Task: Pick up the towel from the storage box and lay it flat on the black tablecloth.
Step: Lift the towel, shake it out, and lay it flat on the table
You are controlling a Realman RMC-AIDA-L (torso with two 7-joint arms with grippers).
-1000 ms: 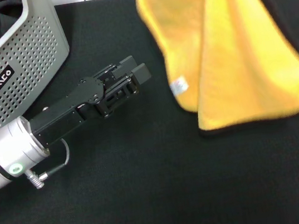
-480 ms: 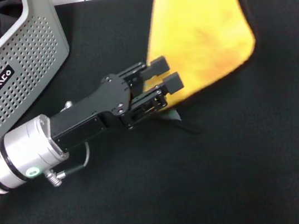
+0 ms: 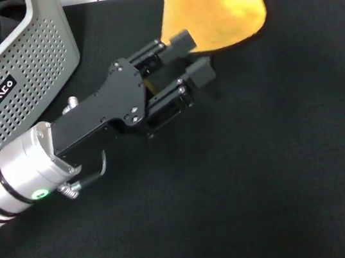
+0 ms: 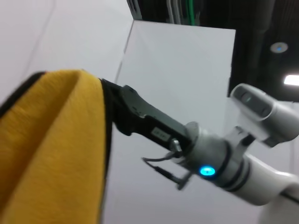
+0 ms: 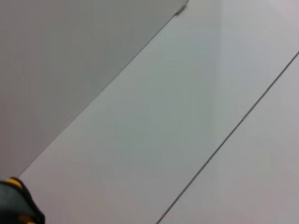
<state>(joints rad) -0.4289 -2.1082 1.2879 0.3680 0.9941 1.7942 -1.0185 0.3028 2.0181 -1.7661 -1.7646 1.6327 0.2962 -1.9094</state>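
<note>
The soft yellow towel with thin black trim (image 3: pixel 213 7) hangs above the large matte black tablecloth (image 3: pixel 282 164), held aloft by the right gripper (image 4: pixel 110 95). The open left gripper (image 3: pixel 183 59) should pinch its lower edge squarely, then spread it.

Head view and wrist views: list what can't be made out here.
- Towel: head view's top edge crops its upper part.
- Right gripper: the towel's fold hides its fingertips in the left wrist view.
- Storage box: contents cropped by the head view's left edge.
- Left gripper: open beside the towel; contact unclear.
</note>
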